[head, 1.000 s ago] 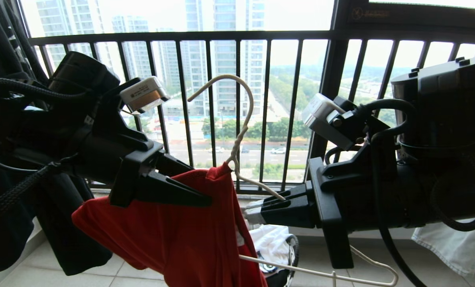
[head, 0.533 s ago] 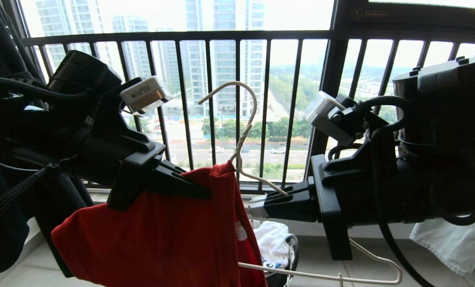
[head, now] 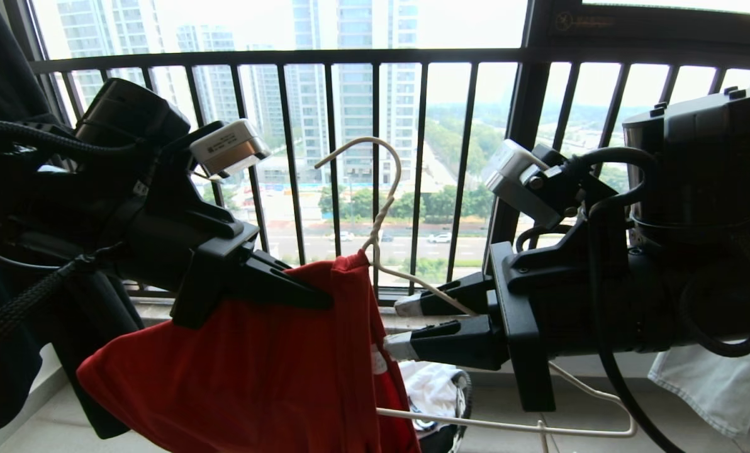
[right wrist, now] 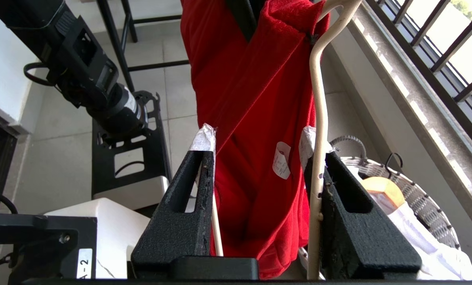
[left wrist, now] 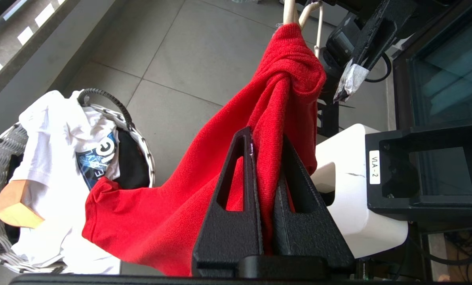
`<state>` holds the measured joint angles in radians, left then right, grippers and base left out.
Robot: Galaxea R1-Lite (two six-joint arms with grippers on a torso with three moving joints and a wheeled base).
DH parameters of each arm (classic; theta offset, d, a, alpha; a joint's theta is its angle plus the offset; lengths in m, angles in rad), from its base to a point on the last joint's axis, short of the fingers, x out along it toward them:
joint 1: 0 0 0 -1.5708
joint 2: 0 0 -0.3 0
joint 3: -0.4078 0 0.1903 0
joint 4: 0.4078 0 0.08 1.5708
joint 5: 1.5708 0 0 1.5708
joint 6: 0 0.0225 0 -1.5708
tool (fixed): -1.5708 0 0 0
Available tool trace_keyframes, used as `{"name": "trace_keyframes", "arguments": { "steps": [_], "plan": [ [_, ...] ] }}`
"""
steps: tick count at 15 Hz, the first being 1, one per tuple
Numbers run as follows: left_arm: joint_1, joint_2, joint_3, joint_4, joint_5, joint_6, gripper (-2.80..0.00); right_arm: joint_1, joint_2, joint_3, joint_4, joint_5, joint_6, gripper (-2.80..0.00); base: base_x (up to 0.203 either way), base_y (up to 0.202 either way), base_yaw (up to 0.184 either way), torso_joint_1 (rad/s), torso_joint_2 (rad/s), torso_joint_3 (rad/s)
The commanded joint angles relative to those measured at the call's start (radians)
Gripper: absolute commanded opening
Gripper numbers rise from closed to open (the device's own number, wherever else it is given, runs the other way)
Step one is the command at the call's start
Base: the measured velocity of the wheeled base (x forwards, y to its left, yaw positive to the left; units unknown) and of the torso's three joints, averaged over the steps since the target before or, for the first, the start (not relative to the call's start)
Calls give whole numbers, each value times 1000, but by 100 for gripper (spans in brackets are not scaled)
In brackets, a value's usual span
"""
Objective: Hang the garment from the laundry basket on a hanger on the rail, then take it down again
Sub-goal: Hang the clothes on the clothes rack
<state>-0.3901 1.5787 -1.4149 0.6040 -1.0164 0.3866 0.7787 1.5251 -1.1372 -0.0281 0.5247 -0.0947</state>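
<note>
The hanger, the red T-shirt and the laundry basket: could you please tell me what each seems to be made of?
The hanger looks like thin wire in a matte whitish coating, its neck twisted below the hook. The red T-shirt appears to be soft knit, probably cotton: a fine looped texture shows and it drapes in folds. The laundry basket seems woven from pale strands, maybe plastic or rope, with a dark handle.
</note>
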Motion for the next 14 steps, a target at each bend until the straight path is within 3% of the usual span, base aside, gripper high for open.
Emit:
{"name": "trace_keyframes", "arguments": {
  "steps": [1, 3, 10, 14],
  "plan": [
    [0, 0, 1, 2, -7, 3, -280, -1, -2, 1, 5, -2, 0, 0, 0, 0, 0, 0, 0, 0],
    [0, 0, -1, 3, -8, 3, -280, -18, -14, 2, 9, -6, 0, 0, 0, 0, 0, 0, 0, 0],
    [-1, -9, -2, 3, -8, -2, -280, -213, -106, 27, 98, -5, 8, 0, 0, 0, 0, 0, 0, 0],
    [3, -14, -18, 2, -7, -14, -280, -298, -202, 90, 107, -7, 74, 0, 0, 0, 0, 0, 0, 0]
  ]
}}
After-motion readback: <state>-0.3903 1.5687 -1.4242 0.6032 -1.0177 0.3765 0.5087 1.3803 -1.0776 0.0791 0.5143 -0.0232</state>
